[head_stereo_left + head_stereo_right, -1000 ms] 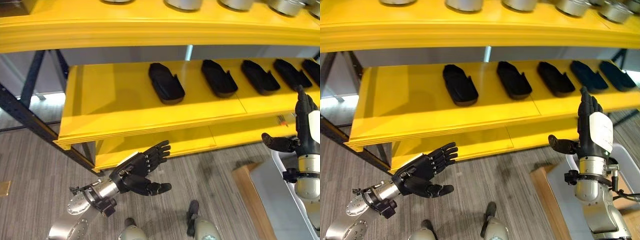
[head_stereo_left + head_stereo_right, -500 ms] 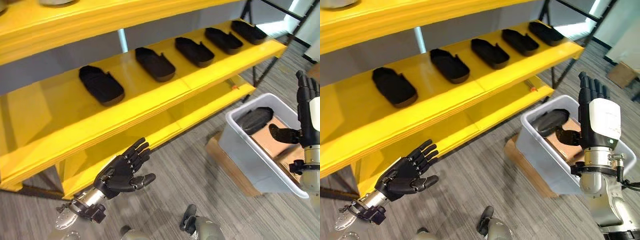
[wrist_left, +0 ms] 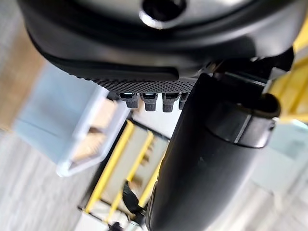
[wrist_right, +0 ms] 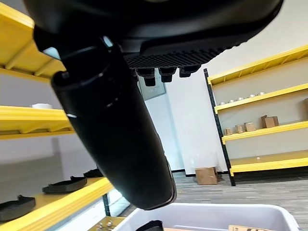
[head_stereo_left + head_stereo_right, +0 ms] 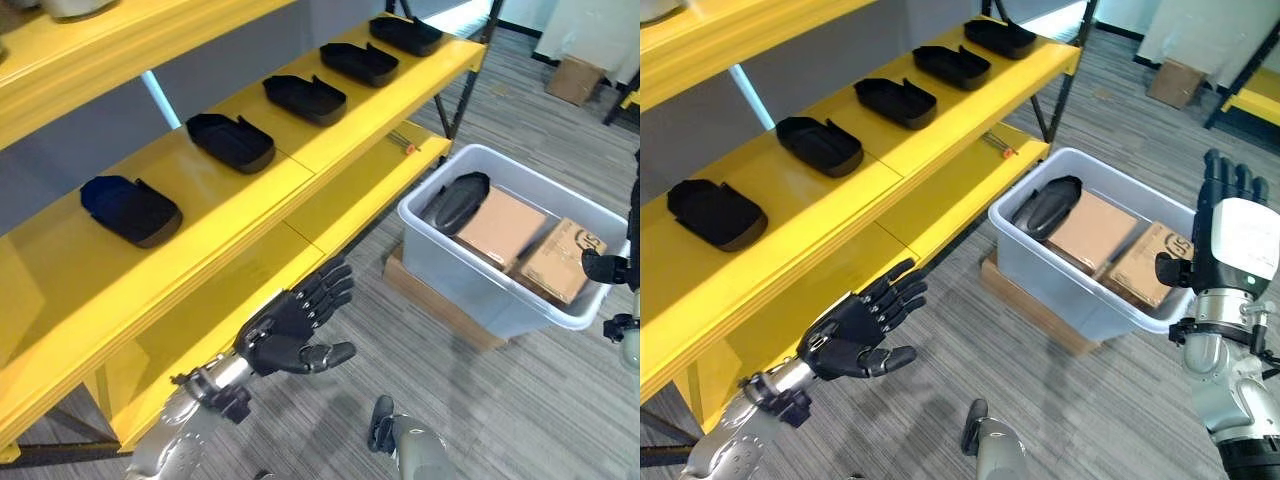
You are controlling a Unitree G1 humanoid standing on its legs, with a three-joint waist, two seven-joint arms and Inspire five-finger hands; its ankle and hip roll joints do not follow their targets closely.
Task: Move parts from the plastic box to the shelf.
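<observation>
The left hand (image 5: 855, 335) is held low in front of the yellow shelf (image 5: 940, 125), palm turned upward and inward, with its fingers (image 5: 895, 292) straight, slightly spread and directed toward the shelf's lower board; the thumb projects sideways. It holds nothing and touches nothing.

The right hand (image 5: 1230, 240) is held nearly level at the far right, its back toward the camera, fingers straight and close together, pointing forward, thumb extended toward the plastic box (image 5: 1040, 275). It is empty. The thumb is well above the box's rim and does not touch it.

The plastic box stands on a thick cardboard box (image 5: 1025, 305) on the grey floor (image 5: 1080, 400), just beside the right end of the shelf's lower board. Open floor lies between the left hand and the box, and in front of the box.

One dark part (image 5: 1043, 205) lies inside the box, leaning in the corner nearest the shelf, next to two brown cartons (image 5: 1095, 230). It is well apart from both hands: the right hand's fingers are above and on the opposite side of the box.

Five dark parts (image 5: 820, 145) sit in a row on the shelf's middle board, spaced apart, set back from its front edge. A small orange-tipped item (image 5: 1002, 150) lies on the lower board near its right end.
</observation>
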